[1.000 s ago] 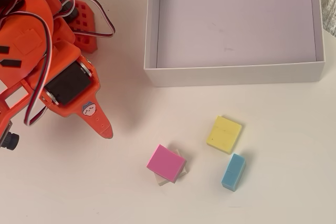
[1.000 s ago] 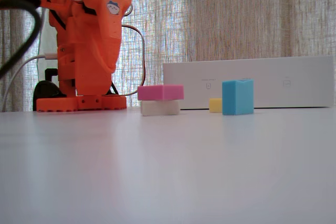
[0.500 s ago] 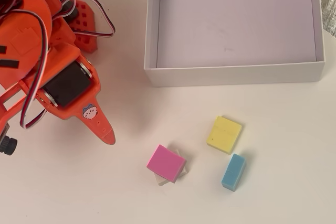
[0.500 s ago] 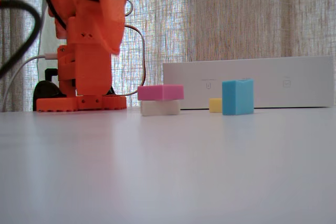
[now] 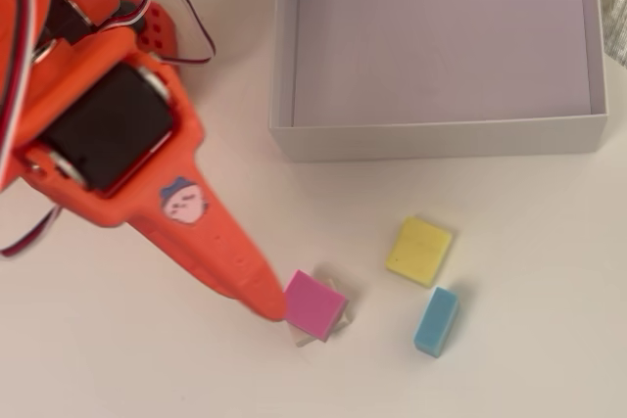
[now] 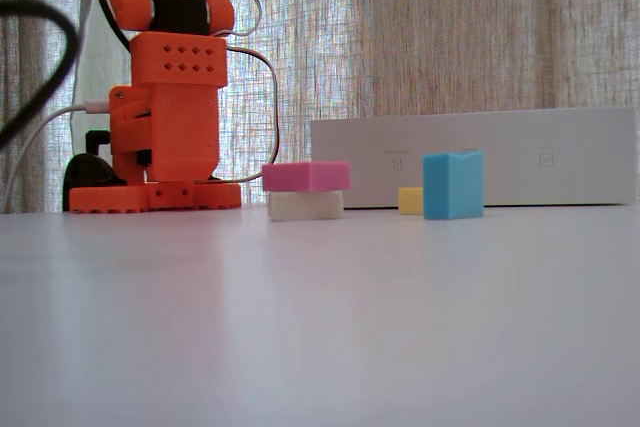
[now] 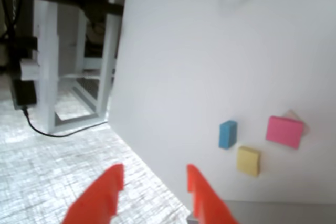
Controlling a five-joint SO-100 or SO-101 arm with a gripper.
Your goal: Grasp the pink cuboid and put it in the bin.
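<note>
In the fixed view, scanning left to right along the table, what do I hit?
Orange arm base → pink cuboid stacked on the cream block → yellow block → blue block, with the bin behind them.

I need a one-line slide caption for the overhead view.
Orange arm above the pink cuboid stacked on a cream block; yellow block, blue block and empty bin nearby.

In the overhead view the bin (image 5: 431, 134) lies at the top right of the table (image 5: 549, 271). Below it are four blocks. The pink cuboid (image 5: 314, 304) lies on top of another block (image 6: 305, 206), as the fixed view shows. To its right is a flat block (image 5: 420, 251), and just below that one a narrow block (image 5: 436, 321). The arm (image 5: 147, 154) reaches in from the upper left.
</note>
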